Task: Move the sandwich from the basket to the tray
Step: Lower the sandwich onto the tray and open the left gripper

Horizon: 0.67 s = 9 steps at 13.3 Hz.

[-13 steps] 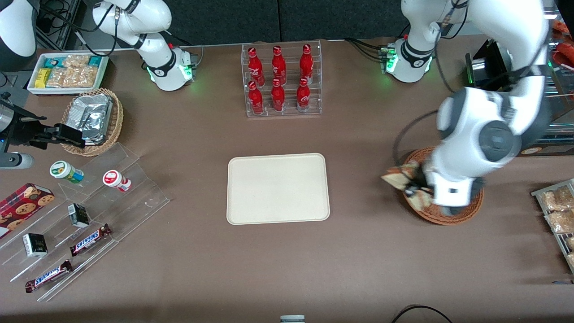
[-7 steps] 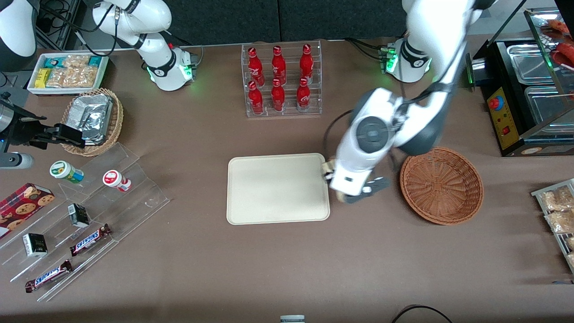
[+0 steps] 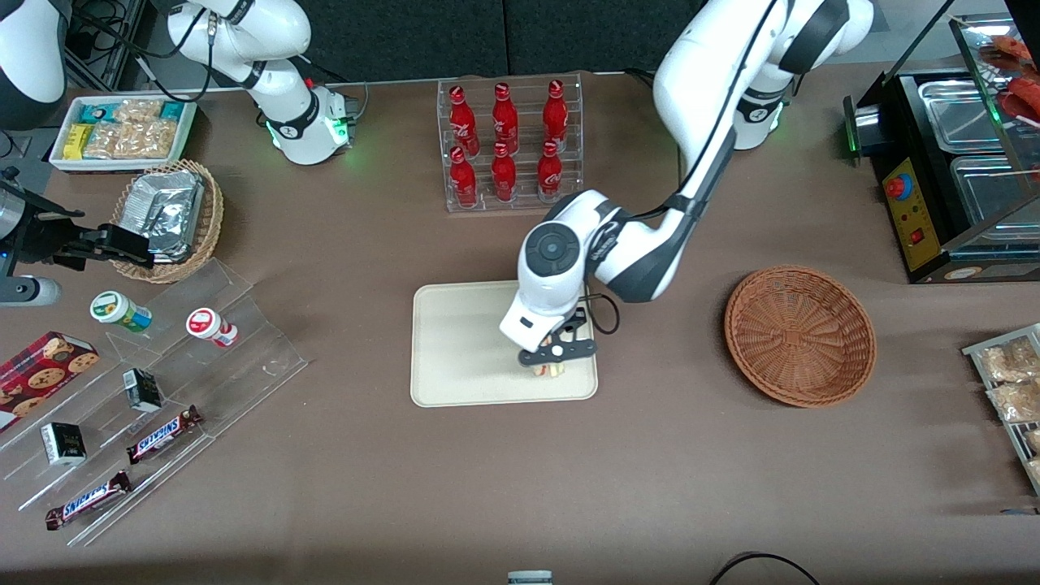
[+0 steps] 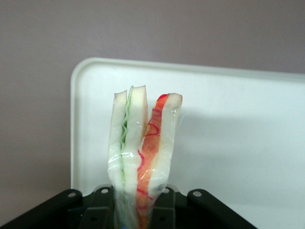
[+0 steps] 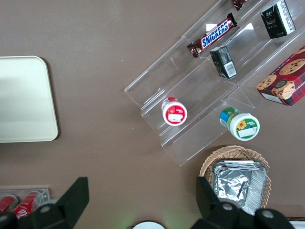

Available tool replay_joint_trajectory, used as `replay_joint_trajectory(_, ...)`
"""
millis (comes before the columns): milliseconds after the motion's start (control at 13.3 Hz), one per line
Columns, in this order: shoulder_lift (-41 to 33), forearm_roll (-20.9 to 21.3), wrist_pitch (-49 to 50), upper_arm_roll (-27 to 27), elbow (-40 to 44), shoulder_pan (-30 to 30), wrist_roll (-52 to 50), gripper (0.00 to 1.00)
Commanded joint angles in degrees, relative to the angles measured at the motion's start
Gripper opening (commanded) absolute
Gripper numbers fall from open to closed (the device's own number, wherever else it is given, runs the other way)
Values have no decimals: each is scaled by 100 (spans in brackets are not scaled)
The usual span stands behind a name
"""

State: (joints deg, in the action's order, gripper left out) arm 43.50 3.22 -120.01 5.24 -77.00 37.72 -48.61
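Observation:
My left gripper (image 3: pixel 552 363) hangs over the cream tray (image 3: pixel 455 357), above the tray's middle, a little toward the basket's side. It is shut on the sandwich (image 3: pixel 552 370), which mostly hides under the hand. In the left wrist view the wrapped sandwich (image 4: pixel 140 148) stands between the black fingers (image 4: pixel 102 210), with white bread, green and orange-red layers, above the tray (image 4: pixel 238 133). The reddish-brown wicker basket (image 3: pixel 800 335) stands beside the tray, toward the working arm's end, with nothing in it.
A clear rack of red bottles (image 3: pixel 510 145) stands farther from the front camera than the tray. A clear stepped stand with snack bars and cups (image 3: pixel 154 398), a small foil-packet basket (image 3: pixel 166 215) and a white snack bin (image 3: pixel 122 132) lie toward the parked arm's end. A black appliance (image 3: pixel 951 171) stands past the basket.
My gripper carried the sandwich sideways from above the basket and lowered it to over the tray. The basket now shows nothing inside.

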Motion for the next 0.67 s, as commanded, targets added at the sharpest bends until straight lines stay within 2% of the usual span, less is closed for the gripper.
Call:
replay_joint_trajectory(0, 431, 65, -224, -67, 239, 174, 229, 0)
replay_joint_trajectory(375, 834, 38, -374, 135, 449, 183, 220, 0)
replay_joint_trajectory(450, 914, 38, -435, 144, 493, 183, 220, 20)
replay_joint_trajectory(525, 949, 47, -523, 144, 476, 183, 186, 51)
replay_joint_trajectory(600, 950, 47, -523, 144, 450, 192, 150, 86)
